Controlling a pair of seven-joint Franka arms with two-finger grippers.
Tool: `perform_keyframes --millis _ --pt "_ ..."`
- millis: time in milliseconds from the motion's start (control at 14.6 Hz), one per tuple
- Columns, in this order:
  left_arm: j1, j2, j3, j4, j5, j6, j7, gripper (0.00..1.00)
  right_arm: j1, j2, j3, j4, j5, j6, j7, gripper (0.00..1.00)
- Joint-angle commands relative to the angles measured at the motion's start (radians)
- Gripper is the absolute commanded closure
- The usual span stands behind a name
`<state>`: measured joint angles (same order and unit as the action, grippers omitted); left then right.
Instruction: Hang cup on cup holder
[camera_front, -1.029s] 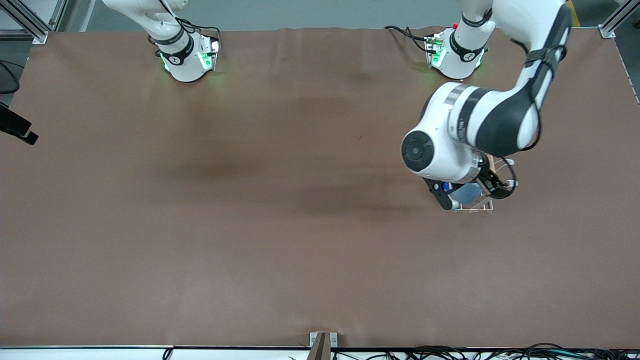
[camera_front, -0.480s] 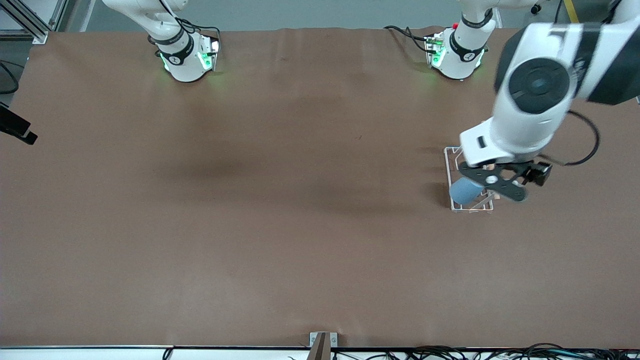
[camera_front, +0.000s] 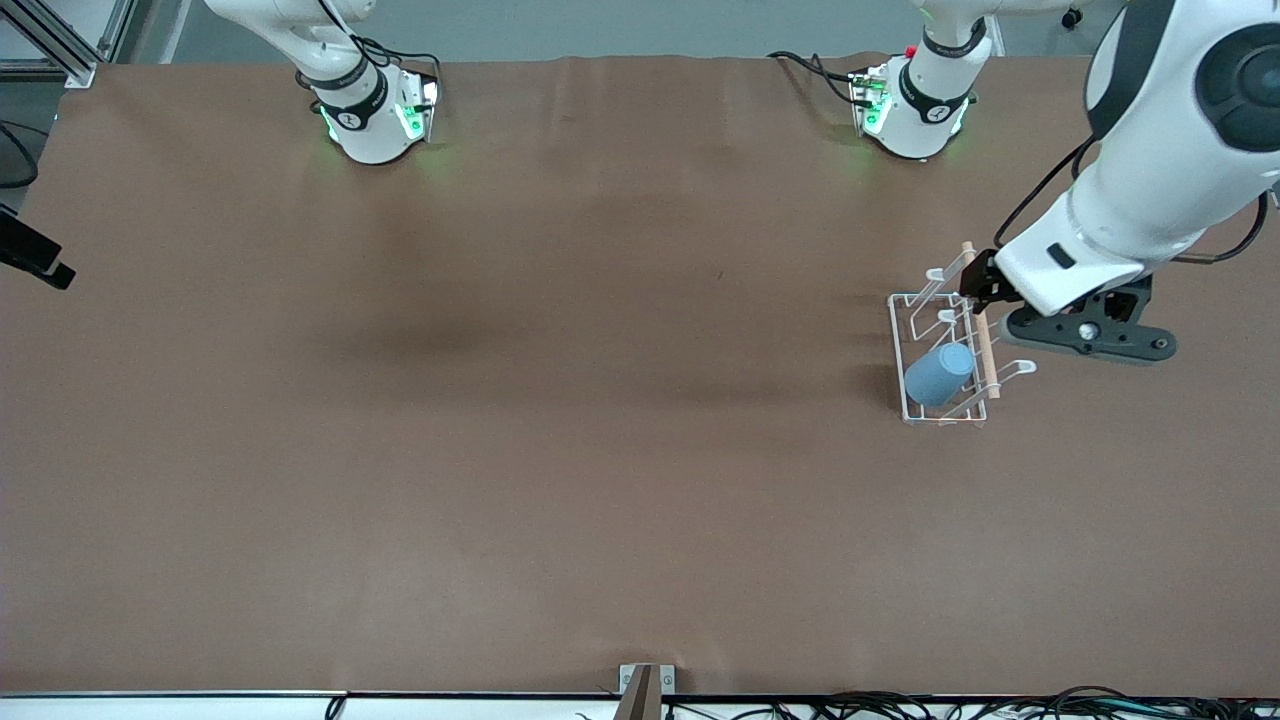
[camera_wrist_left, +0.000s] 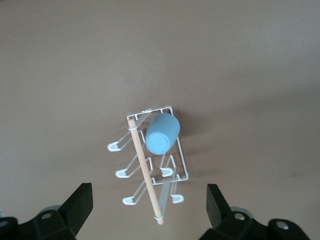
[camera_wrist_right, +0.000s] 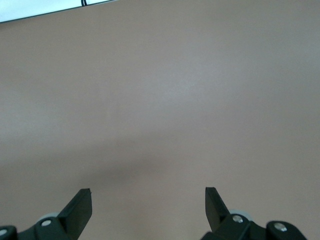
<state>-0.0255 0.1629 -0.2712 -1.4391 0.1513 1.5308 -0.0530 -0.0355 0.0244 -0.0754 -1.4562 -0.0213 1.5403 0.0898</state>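
The light-blue cup (camera_front: 938, 374) hangs tilted on a prong of the white wire cup holder (camera_front: 898, 340), beside its wooden dowel (camera_front: 984, 330), toward the left arm's end of the table. In the left wrist view the cup (camera_wrist_left: 161, 133) sits on the rack beside the dowel (camera_wrist_left: 145, 170). My left gripper (camera_front: 1085, 338) is up in the air over the rack's edge. It is open and empty (camera_wrist_left: 150, 206), well above the rack. My right gripper (camera_wrist_right: 148, 202) is open and empty over bare table; only its tip shows at the left edge of the front view.
The brown table cover (camera_front: 600, 450) is bare around the rack. The two arm bases (camera_front: 370, 110) (camera_front: 915, 105) stand along the edge farthest from the front camera. Cables (camera_front: 950, 705) lie along the nearest edge.
My left gripper has let go of the cup and risen away from the rack toward the left arm's end. The cup stays on the prong. The right arm has not moved.
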Motion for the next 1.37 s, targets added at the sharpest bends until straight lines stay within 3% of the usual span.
perform_keyframes --millis 0,343,617,823,1303 --pt "-0.004 -0.107 0.055 -0.07 -0.08 0.022 -0.022 0.0 -0.007 -0.008 0.006 -0.007 -0.003 -0.002 -0.005 0.0" --pt "-0.036 -0.201 0.136 -0.153 -0.141 0.051 -0.057 0.0 -0.007 -0.009 0.006 -0.007 -0.003 -0.002 -0.007 0.0" --pt "-0.06 -0.171 0.204 -0.083 -0.209 0.057 -0.057 0.0 -0.007 -0.009 0.006 -0.007 -0.003 -0.002 -0.007 0.0" --pt "-0.07 -0.132 0.21 -0.017 -0.202 0.057 -0.045 0.0 -0.007 -0.008 0.006 -0.007 -0.003 -0.002 -0.007 0.0" --pt "-0.089 -0.22 0.237 -0.075 -0.173 -0.007 -0.088 0.0 -0.007 -0.008 0.006 -0.007 -0.003 -0.003 -0.007 0.0"
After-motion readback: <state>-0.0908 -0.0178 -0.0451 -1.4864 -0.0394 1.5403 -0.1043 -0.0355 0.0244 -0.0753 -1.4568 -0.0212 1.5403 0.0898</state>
